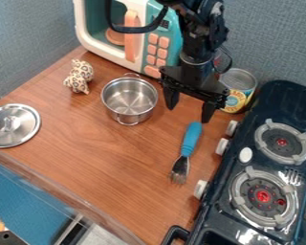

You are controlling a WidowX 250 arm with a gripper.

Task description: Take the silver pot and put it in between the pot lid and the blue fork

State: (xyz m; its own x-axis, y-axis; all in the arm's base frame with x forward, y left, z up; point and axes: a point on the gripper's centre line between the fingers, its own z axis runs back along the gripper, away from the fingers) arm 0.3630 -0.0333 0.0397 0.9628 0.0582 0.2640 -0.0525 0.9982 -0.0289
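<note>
I am hanging my black two-finger gripper [189, 114] over the wooden counter [111, 165], above and right of the middle of the frame, with its fingers pointing down and standing well apart, holding nothing between them. The round, shiny silver metal pot [129, 99] is standing upright and uncovered on the counter, left of my fingers and apart from them, its two loop handles pointing toward the top and bottom of the frame. The round silver pot lid [12, 125] is lying knob up at the left edge. The fork with a blue handle and metal tines [186, 152] is lying below my gripper, right of centre, its tines pointing toward the bottom.

Above the pot, the teal and white toy microwave with peach buttons [158, 49] is standing at the top. The leopard-spotted toy figure [80, 76] is resting at the upper left. Behind me, a metal can with a yellow label [237, 91] is standing at the upper right, and the dark toy stove with two burners [262, 162] is filling the right side.
</note>
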